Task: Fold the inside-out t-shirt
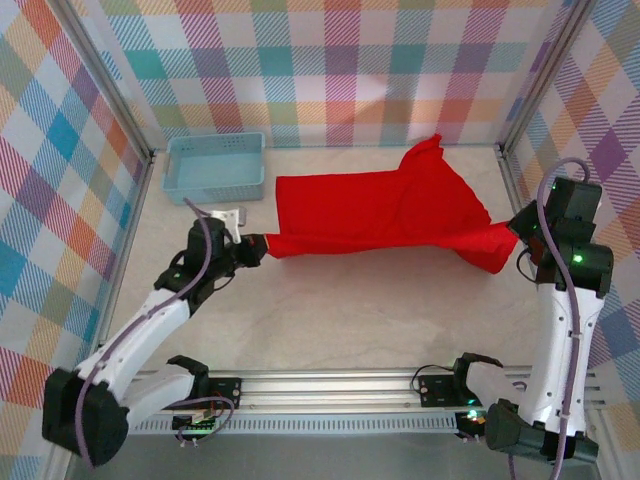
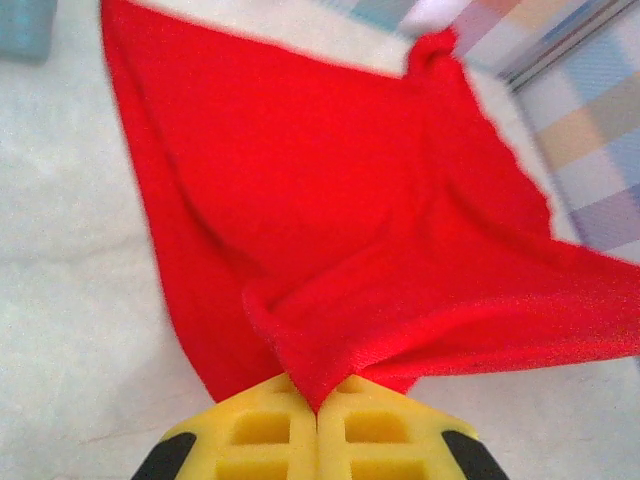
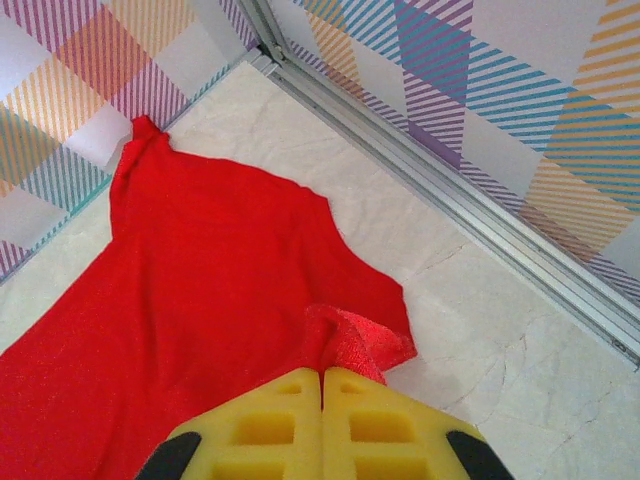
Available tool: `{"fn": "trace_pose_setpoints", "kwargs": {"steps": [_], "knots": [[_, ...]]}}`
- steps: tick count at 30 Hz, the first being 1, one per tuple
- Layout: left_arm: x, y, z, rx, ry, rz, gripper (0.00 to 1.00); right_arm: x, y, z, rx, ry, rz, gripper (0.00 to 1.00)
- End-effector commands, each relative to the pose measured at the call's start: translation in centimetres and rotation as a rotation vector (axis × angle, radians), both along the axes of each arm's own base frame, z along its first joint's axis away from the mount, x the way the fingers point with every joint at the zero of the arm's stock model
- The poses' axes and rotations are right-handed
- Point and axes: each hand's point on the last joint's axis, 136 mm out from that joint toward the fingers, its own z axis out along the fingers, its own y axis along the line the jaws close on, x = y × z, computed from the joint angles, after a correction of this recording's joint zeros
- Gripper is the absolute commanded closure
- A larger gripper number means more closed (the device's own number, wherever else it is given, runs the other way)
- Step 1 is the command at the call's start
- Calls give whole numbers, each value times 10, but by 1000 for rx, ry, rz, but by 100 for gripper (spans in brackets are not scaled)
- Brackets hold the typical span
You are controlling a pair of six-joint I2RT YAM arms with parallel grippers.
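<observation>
Top external view: the left gripper (image 1: 256,248) is clenched on one corner of the shirt (image 1: 390,210), which spreads ahead of it; the right gripper (image 1: 514,234) grips the opposite corner.

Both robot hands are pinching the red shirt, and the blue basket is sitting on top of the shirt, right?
Not quite. The blue basket is not on top of the t-shirt; the top view shows it on the table beside the shirt's left end. The rest holds: the left gripper and the right gripper are both pinching the red cloth.
</observation>
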Motion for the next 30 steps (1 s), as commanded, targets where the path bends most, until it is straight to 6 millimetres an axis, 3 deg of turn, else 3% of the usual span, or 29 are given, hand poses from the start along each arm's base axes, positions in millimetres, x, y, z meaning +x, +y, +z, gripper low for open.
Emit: {"fn": "trace_pose_setpoints", "kwargs": {"steps": [1, 6, 12, 18, 21, 26, 28, 30], "knots": [[-13, 2, 26, -39, -71, -5, 100, -9, -1, 16, -29, -45, -1, 100], [-9, 23, 86, -2, -168, 100, 100, 4, 11, 55, -10, -146, 70, 100], [-11, 46, 171, 9, -281, 212, 100, -4, 23, 133, -54, -305, 141, 100], [-48, 60, 243, -31, -438, 208, 100, -51, 29, 201, -172, -443, 136, 100], [-73, 63, 270, -45, -508, 174, 100, -88, 31, 234, -249, -543, 108, 100], [-116, 70, 304, -82, -622, 125, 100, -150, 37, 282, -369, -725, 54, 100], [-123, 75, 311, -88, -641, 139, 100, -163, 38, 295, -396, -773, 42, 100], [-121, 76, 313, -78, -644, 146, 100, -161, 39, 303, -408, -794, 53, 100]]}}
